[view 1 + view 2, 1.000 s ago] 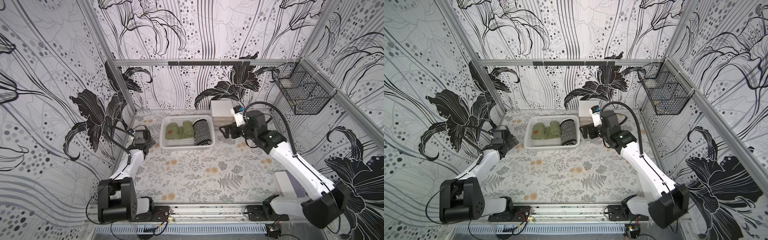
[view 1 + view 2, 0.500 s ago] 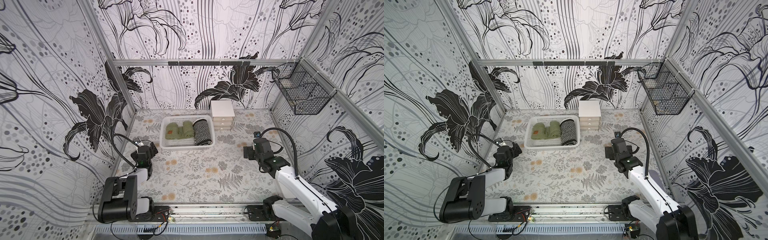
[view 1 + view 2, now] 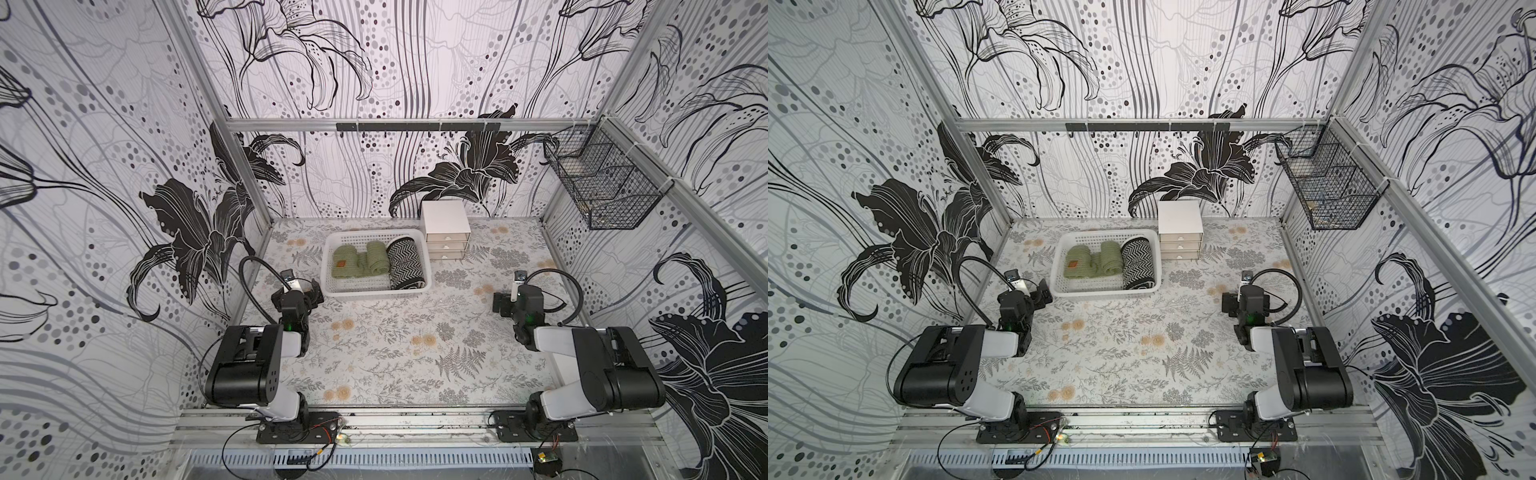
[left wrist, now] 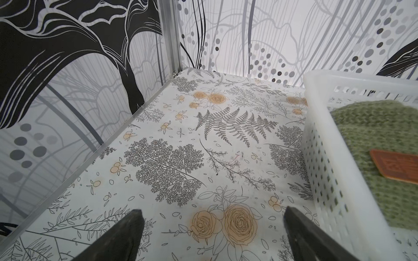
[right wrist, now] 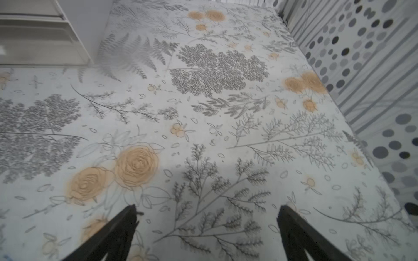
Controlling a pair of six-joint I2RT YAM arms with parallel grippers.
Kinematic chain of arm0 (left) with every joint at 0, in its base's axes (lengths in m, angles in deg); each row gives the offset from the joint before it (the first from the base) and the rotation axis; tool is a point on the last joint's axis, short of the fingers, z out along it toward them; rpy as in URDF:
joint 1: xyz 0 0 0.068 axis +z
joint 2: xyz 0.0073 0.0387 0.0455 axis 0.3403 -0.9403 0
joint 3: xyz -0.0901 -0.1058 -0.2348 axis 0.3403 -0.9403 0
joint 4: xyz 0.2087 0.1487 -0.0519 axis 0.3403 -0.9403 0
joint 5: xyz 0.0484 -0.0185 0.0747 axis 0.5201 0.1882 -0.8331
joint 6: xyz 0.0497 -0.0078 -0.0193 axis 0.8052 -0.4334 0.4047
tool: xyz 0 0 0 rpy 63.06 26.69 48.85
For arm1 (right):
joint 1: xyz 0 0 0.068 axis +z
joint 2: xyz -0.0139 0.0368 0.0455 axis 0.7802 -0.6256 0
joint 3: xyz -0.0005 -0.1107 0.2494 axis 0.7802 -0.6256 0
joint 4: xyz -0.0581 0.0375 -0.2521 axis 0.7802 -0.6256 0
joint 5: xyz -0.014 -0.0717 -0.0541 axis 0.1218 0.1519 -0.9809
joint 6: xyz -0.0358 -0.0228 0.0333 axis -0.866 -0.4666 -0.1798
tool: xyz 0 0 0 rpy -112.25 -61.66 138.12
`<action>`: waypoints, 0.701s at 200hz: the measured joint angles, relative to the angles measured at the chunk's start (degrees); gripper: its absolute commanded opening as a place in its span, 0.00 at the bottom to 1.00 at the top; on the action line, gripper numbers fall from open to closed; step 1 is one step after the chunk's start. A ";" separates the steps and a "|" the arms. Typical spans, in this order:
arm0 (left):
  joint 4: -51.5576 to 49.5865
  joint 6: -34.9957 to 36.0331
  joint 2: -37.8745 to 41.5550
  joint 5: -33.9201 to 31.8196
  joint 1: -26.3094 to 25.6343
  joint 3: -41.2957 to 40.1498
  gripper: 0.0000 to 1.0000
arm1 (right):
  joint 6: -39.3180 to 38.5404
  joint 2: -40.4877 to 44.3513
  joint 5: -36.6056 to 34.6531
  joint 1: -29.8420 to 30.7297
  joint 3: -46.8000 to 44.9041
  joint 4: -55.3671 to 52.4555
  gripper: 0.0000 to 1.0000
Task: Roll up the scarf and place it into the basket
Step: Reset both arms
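Hovering left gripper (image 3: 314, 292): low over the flowered table cloth (image 3: 395, 345), released, its fingers (image 4: 133, 223) spread wide with nothing between them.
Left arm: folded back toward its base at the left side of the table.
Basket (image 3: 376, 292): white and perforated, just ahead of the left gripper and to its right. In the left wrist view its corner wall (image 4: 325, 180) stands close beside the right finger but apart from it. It is well apart from the right gripper, ahead of it and to its left.
Green knitted scarf (image 3: 357, 264): rolled, lying in the left and middle part of the basket, with a brown label on top. No finger touches it.
Zigzag scarf (image 3: 405, 266): black and white, rolled, lying in the right part of the basket against the green roll. It is far from both grippers.
Drawer unit (image 3: 445, 218): white with three drawers, just beside the far right corner of the basket, ahead and left of the right gripper.
Right gripper (image 3: 501, 304): released and empty, its fingers (image 5: 126, 223) wide apart over bare cloth.
Wire basket (image 3: 602, 183): black, hanging on the right wall, higher than the right gripper and well apart from it.
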 measured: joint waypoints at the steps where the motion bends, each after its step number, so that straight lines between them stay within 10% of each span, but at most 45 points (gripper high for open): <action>1: 0.02 0.02 0.00 0.00 0.00 0.00 0.99 | 0.00 -0.04 0.09 -0.02 -0.07 0.17 1.00; 140: 0.22 0.50 0.00 0.04 0.00 0.02 1.00 | -0.31 -0.52 8.44 0.83 -0.61 8.90 1.00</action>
